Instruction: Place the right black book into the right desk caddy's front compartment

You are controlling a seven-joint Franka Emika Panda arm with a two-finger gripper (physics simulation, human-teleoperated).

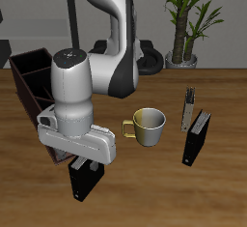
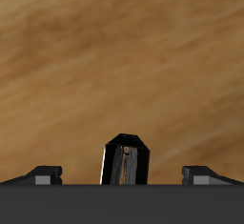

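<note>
The right black book (image 1: 85,180) stands upright on the wooden table near the front edge. In the wrist view it (image 2: 126,161) shows end-on, with a pale page edge. My gripper (image 1: 81,163) is right above it, with the book between the two fingers. In the wrist view the fingertips (image 2: 43,173) stand wide apart and clear of the book on both sides, so my gripper (image 2: 124,176) is open. The right desk caddy (image 1: 32,76), a long dark maroon-brown box with dividers, stands farther back, partly hidden behind the arm.
A yellowish mug (image 1: 148,125) stands mid-table beside the arm. The second black book (image 1: 196,139) stands upright beyond the mug, with a small thin upright object (image 1: 190,104) behind it. A potted plant (image 1: 188,23) is off the table's back.
</note>
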